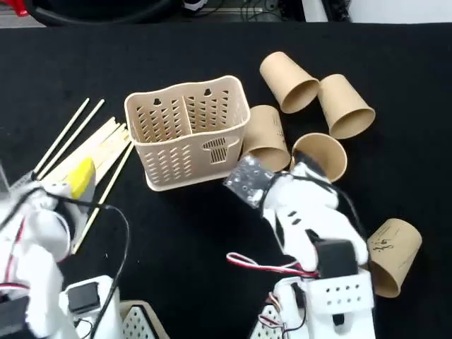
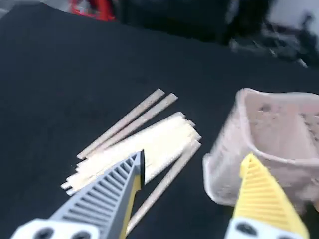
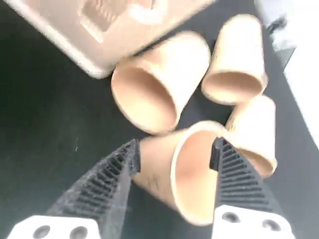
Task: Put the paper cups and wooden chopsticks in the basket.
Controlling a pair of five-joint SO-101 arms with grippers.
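Beige slotted plastic basket is blurred in left wrist view & cut by the frame edge; in right wrist view it's blurred too, mostly out of frame. High view: left arm, on the basket's chopstick side, is smeared & cut by the edge; yellow finger of the left gripper covers pt of the pale wooden chopsticks. White right arm hides pt of the brown paper cup nearest it, off the basket's corner. Whether the right gripper touches that cup: can't tell.
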